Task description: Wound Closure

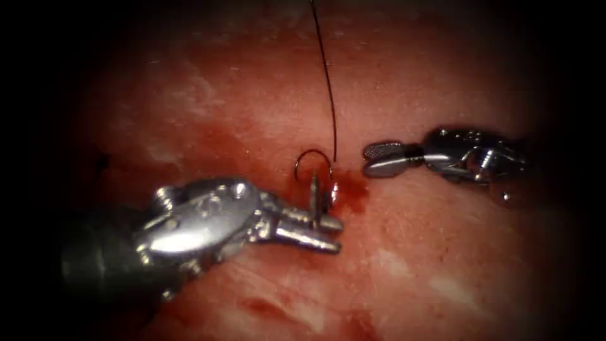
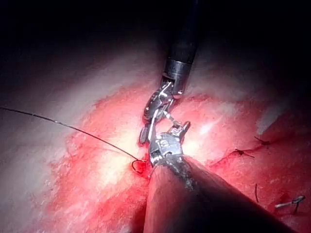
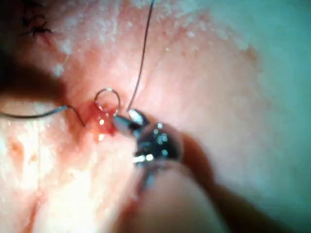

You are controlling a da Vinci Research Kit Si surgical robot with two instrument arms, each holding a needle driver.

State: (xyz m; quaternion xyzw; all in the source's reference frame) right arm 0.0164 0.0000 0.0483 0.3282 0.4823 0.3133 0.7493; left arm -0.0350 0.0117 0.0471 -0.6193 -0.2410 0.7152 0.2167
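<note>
The curved needle (image 1: 314,165) was out of the tissue (image 1: 442,265), held in the left tool's jaws; left tool (image 1: 325,232) stood slightly parted at 6 o'clock, right tool (image 1: 377,159) empty, narrowly parted at 3. Thread (image 1: 326,76) ran to 12. Closure looked unfinished.

So the right tool (image 3: 127,121) sits just beside a loop of thread, jaws a little apart and holding nothing as far as I can see. The loop arcs up out of the tissue (image 3: 209,73), both ends down in a wet patch of red fluid (image 3: 99,124). Thread (image 3: 142,58) runs away from there, and dark stitches (image 3: 34,26) sit well apart.
</note>
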